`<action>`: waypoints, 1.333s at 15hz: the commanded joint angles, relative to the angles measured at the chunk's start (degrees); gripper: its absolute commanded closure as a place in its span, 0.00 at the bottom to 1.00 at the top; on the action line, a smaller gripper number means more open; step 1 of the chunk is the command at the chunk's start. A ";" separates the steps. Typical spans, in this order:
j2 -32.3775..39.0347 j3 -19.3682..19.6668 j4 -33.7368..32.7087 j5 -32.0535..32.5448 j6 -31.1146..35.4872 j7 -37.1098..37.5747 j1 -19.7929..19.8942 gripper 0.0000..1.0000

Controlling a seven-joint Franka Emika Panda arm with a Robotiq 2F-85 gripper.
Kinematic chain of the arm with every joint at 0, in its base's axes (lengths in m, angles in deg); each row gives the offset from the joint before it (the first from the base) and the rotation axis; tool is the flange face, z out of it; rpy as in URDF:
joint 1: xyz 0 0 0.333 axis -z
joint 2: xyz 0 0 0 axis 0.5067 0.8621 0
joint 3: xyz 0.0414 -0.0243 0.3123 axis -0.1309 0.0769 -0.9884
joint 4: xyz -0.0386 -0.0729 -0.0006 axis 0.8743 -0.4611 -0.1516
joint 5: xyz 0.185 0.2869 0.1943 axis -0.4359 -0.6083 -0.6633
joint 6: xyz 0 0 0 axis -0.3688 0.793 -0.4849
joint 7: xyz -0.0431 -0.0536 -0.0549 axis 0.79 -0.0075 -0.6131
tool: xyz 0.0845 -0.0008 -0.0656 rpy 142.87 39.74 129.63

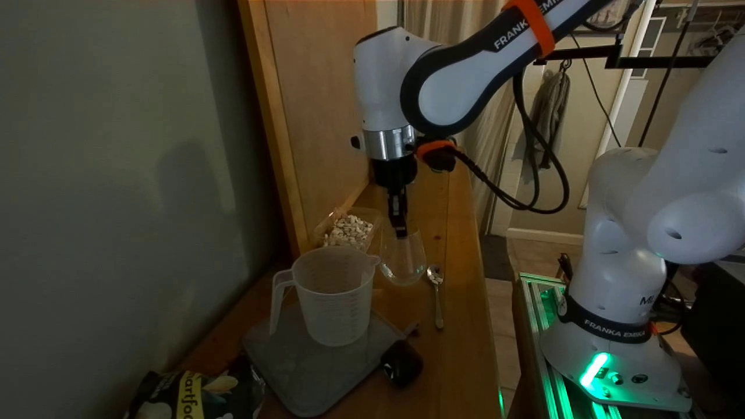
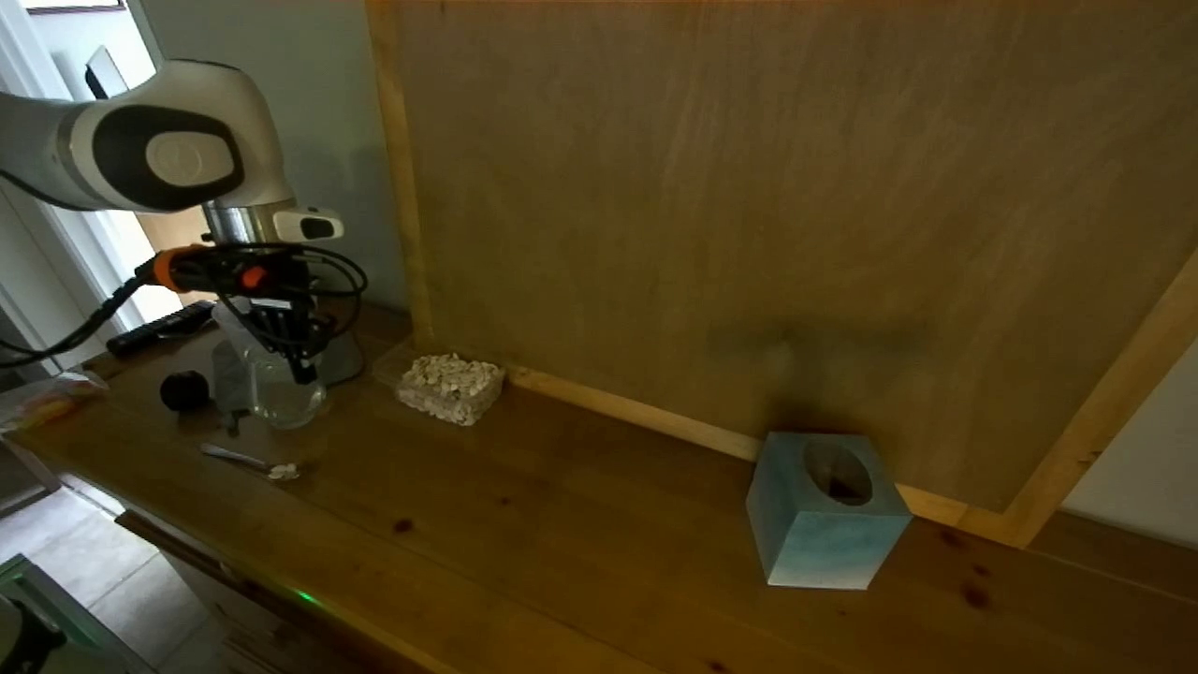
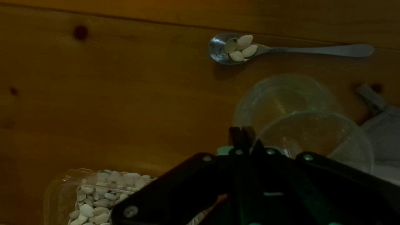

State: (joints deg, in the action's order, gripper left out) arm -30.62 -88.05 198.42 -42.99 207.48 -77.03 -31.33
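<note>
My gripper (image 1: 400, 233) points down with its fingers shut on the rim of a clear stemless glass (image 1: 404, 263). In the wrist view the rim of the glass (image 3: 282, 104) runs between the dark fingertips (image 3: 235, 132), which stand nearly together. Whether the glass rests on the wooden surface or hangs just above it, I cannot tell. Beside it lies a metal spoon (image 3: 318, 51) with several pale seeds (image 3: 243, 49) in its bowl. A clear plastic container (image 2: 449, 388) heaped with similar seeds stands close by, against the wooden panel.
A translucent measuring jug (image 1: 334, 299) stands on a grey flat board (image 1: 297, 372), near the glass. A round black object (image 1: 401, 364) and a snack bag (image 1: 198, 396) lie closer to that camera. A blue tissue box (image 2: 828, 524) is by the wooden panel (image 2: 711, 206).
</note>
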 commanded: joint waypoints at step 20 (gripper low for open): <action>1.05 -2.32 0.15 2.55 2.14 6.72 0.45 0.04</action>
State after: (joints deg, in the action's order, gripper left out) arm -27.95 -89.75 198.77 -41.53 209.86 -71.62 -31.31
